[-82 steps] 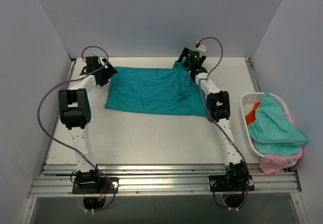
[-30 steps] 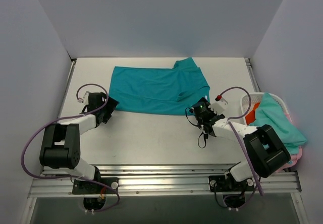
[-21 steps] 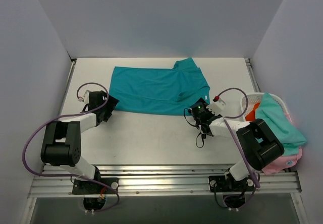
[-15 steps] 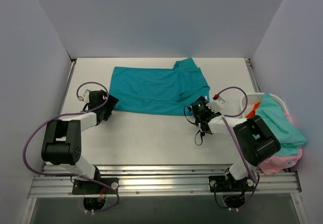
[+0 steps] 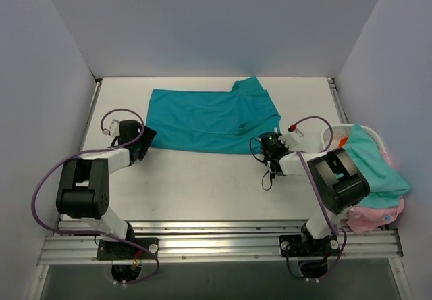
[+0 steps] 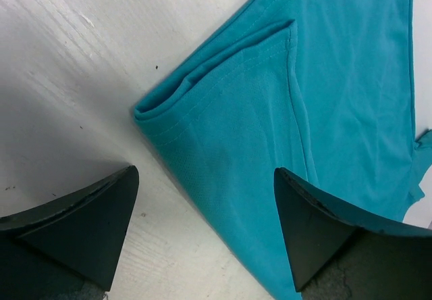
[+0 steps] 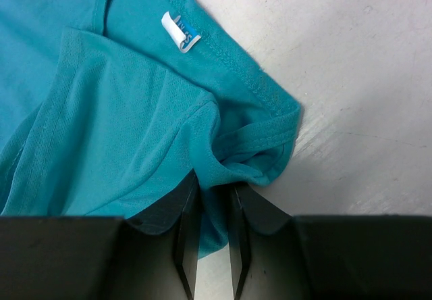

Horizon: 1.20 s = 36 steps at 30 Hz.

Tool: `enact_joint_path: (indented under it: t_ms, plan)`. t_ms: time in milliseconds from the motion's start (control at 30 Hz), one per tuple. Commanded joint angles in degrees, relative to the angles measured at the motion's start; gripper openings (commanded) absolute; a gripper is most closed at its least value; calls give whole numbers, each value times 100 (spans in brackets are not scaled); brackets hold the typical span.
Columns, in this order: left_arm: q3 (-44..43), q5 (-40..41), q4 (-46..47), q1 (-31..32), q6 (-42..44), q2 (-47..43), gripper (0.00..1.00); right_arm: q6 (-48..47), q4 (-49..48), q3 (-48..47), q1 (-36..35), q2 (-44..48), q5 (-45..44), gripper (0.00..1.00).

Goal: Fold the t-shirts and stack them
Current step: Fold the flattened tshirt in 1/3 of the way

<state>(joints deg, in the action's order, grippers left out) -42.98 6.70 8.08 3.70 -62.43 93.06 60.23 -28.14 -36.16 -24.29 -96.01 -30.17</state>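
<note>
A deep teal t-shirt lies folded flat on the white table. My left gripper sits low at its near left corner, open. In the left wrist view that gripper straddles the shirt's folded corner, with one finger over bare table and the other over cloth. My right gripper is at the near right corner. In the right wrist view this gripper is shut on a bunched pinch of teal t-shirt, below a small white label.
A white lattice basket stands at the right edge. It holds a paler aqua shirt, a pink one and an orange-red one. Grey walls close in three sides. A metal rail runs along the near edge.
Both arms came from the shirt's far edge to its near corners. Over the last second the right gripper slid onto the corner and closed on the cloth; the left crept closer.
</note>
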Motion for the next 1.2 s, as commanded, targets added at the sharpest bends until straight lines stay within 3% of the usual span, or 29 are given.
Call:
enact_joint_path:
  t_ms: [0, 133, 267, 400, 600, 933, 1167]
  plan:
    - [-272, 288, -385, -28, -50, 247, 90, -64, 599, -5, 12, -85, 152, 17]
    - [-544, 341, -552, -28, -32, 520, 71, -125, 661, 4, 47, 3, 152, 17]
    - [-773, 297, -606, -19, -14, 863, 45, -160, 722, 13, 83, 82, 143, 16]
    - [-852, 262, -667, -19, -6, 978, 7, -187, 775, 30, 109, 170, 152, 14]
    - [-580, 314, -799, -10, 21, 443, 2, -196, 1021, 127, 118, 581, 152, 0]
    - [307, 165, -1651, 16, 109, -1104, 2, -55, 2258, 645, -23, 2383, 74, 0]
    - [1150, 227, -2240, 34, 126, -2675, 3, 121, 3323, 1137, -146, 3990, 38, 0]
